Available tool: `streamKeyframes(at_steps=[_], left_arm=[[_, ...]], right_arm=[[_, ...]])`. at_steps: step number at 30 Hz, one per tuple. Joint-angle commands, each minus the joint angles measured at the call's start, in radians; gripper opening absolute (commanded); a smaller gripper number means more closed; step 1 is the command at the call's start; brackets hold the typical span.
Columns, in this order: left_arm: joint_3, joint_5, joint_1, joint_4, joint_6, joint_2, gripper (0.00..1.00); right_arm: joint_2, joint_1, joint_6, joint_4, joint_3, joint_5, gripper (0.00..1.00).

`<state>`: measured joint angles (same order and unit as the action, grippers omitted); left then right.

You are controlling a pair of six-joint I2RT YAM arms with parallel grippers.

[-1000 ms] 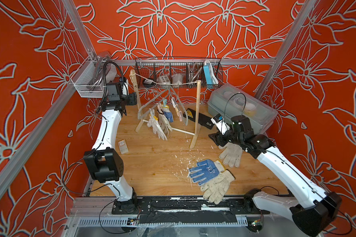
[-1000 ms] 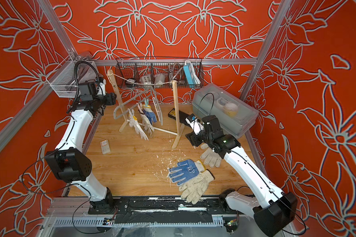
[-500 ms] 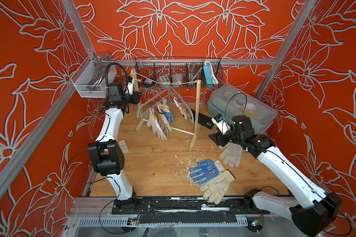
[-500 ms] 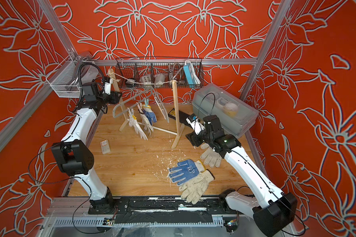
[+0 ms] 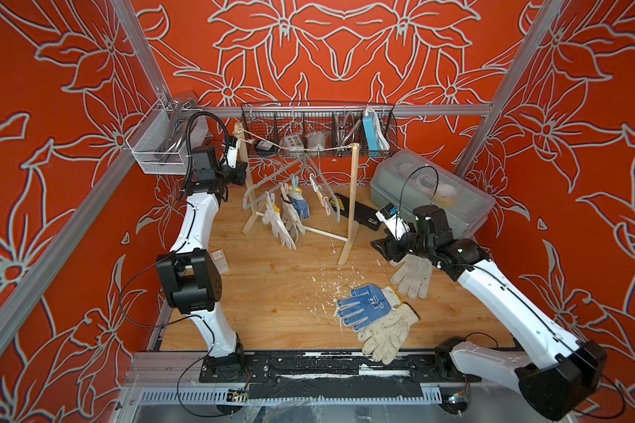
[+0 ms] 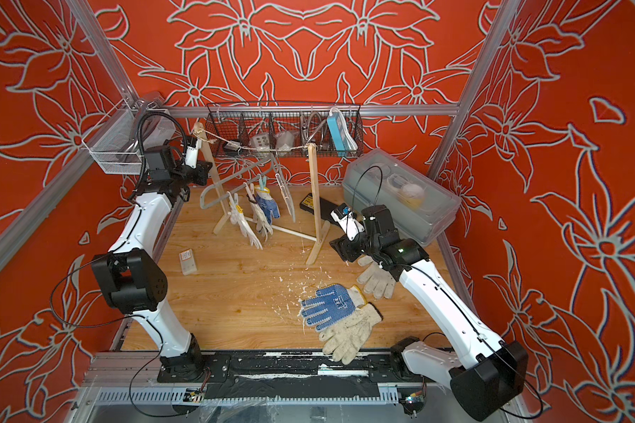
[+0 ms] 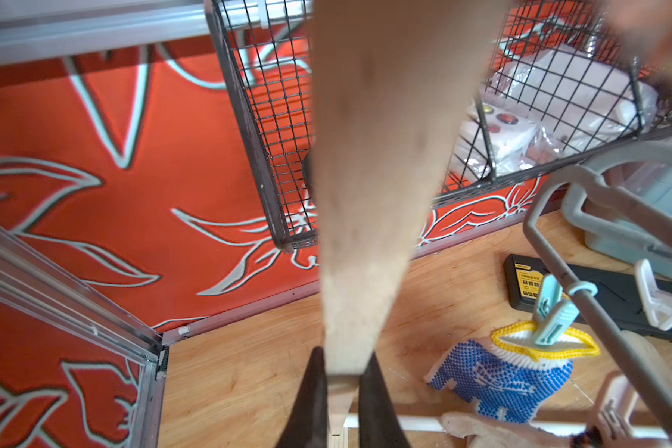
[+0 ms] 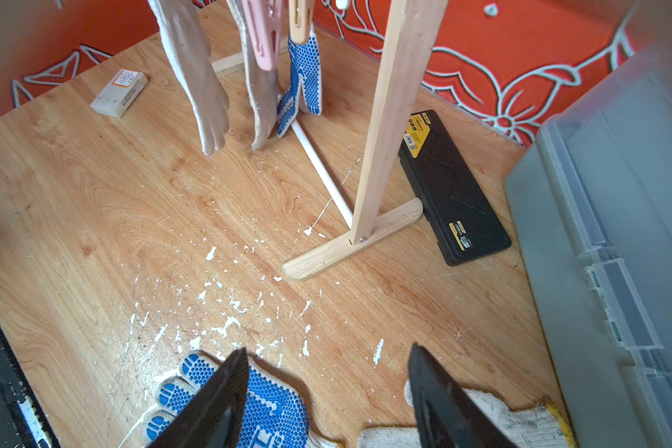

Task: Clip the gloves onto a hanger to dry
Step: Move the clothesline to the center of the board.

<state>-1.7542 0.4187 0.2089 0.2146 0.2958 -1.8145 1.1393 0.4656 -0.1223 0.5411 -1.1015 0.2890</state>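
Gloves: three lie on the worktop (image 5: 272, 289) and three hang clipped to the grey hanger (image 5: 268, 181).

Left claw (image 7: 342, 368): narrow, pinched shut on one upright (image 7: 377, 174) of the wooden rack (image 5: 349, 223), high on the post.

Right claw (image 8: 326, 349): wide and empty, held well above the worktop between the blue-dotted glove (image 8: 264, 411) and a plain glove (image 8: 489, 417). No contact with either is visible.

Further out, a second plain glove (image 5: 385, 335) lies partly under the blue-dotted one. On the hanger, two pale gloves (image 5: 283, 225) and a hung dotted glove (image 5: 301, 205) dangle close together. A white clip (image 7: 660, 302) stands empty.

Assessment: the step appears to be bracing the rack while the right claw fetches the next glove.
- The left claw should hold the upright firmly and neither push nor twist it, so the hanger does not swing.
- The right claw should come down on one cuff only. The plain glove nearest it is the better choice, because the dotted one overlaps its neighbour and could drag it along.
- Gripping the cuff edge leaves cloth free for the empty clip.

Change noted: a second ago the left claw stood open just short of the upright. It has since moved in and closed on it. The hanger has swung slightly with its clips; the right arm and the gloves on the worktop show no visible shift.
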Motion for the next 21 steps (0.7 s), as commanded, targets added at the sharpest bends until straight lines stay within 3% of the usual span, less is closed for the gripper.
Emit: streamKeyframes(at_steps=[1,15,21], left_arm=[[-0.004,0.069,0.005,-0.035,-0.003,0.010,0.03],[0.125,0.007,0.021,-0.008,0.011,0.152,0.00],[0.255,-0.063,0.021,0.008,-0.027,0.289,0.00]], right_arm=[[-0.006,-0.009,-0.015,0.014,0.002,0.012,0.68],[0.017,-0.014,-0.016,-0.003,0.000,0.042,0.68],[0.027,-0.013,-0.013,-0.010,0.001,0.056,0.68]])
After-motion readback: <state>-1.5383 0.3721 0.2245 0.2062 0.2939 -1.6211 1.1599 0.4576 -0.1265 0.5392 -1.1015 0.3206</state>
